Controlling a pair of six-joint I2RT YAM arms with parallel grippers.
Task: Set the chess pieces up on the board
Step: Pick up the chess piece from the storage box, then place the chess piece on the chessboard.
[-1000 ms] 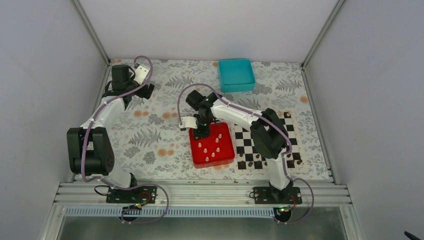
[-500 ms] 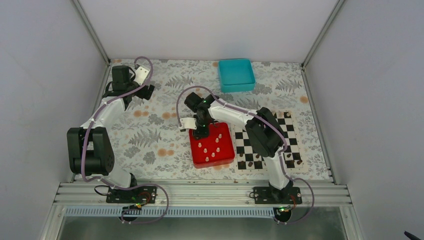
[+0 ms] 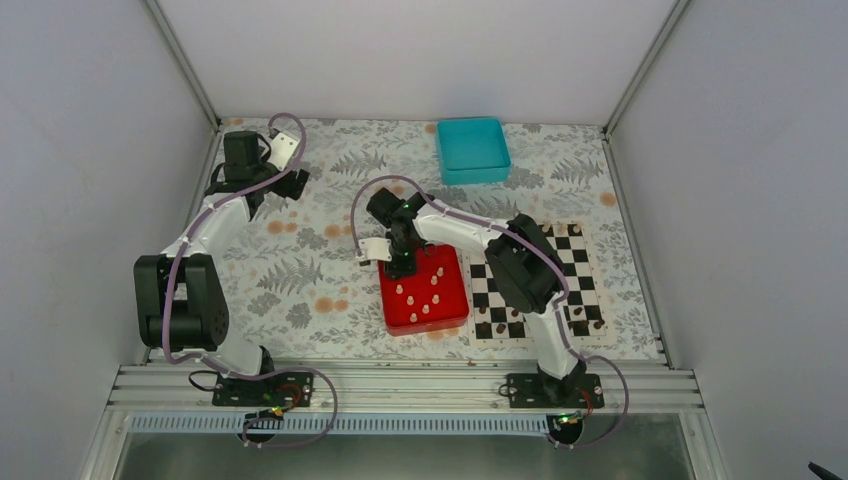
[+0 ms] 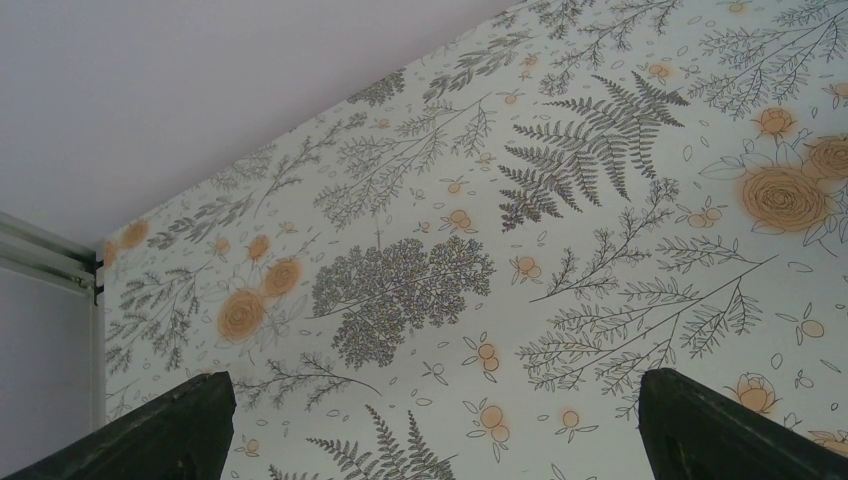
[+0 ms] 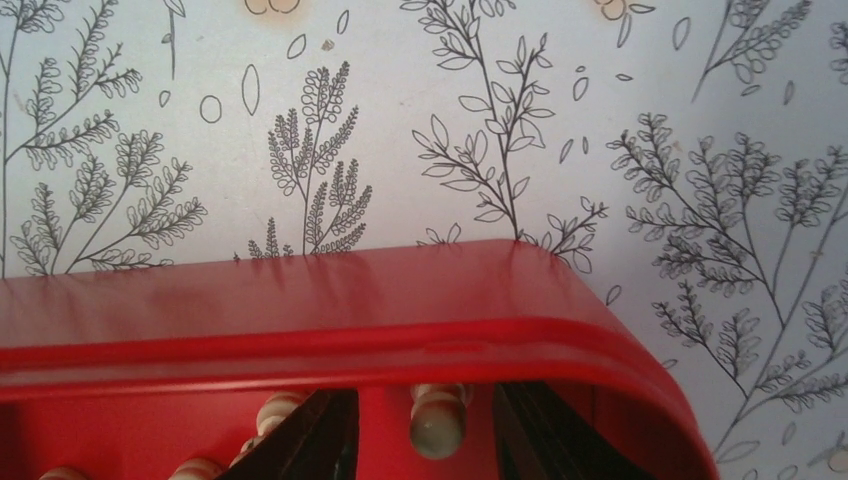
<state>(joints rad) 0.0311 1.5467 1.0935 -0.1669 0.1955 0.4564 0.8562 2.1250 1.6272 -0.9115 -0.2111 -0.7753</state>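
Note:
Several cream chess pieces (image 3: 425, 300) lie in the red tray (image 3: 452, 272), left of the board (image 3: 585, 275). My right gripper (image 3: 400, 264) reaches down into the tray's far left corner. In the right wrist view one cream piece (image 5: 438, 430) lies between its dark fingers (image 5: 320, 440), just behind the tray's rim (image 5: 300, 340). Red floor shows on both sides of the piece, so my right gripper (image 5: 425, 405) is open around it. More cream pieces (image 5: 275, 410) lie to its left. My left gripper (image 3: 292, 180) is open over the bare cloth at the far left, its fingers (image 4: 150, 430) wide apart.
Dark brown pieces (image 3: 500, 327) stand on the board's near rows. A teal tray (image 3: 472, 150) sits at the back centre. My right arm stretches over the board's left part. The floral cloth (image 3: 300, 270) covers the table between white walls.
My right arm has lowered its gripper in the tray's far left corner. The left arm has not moved.

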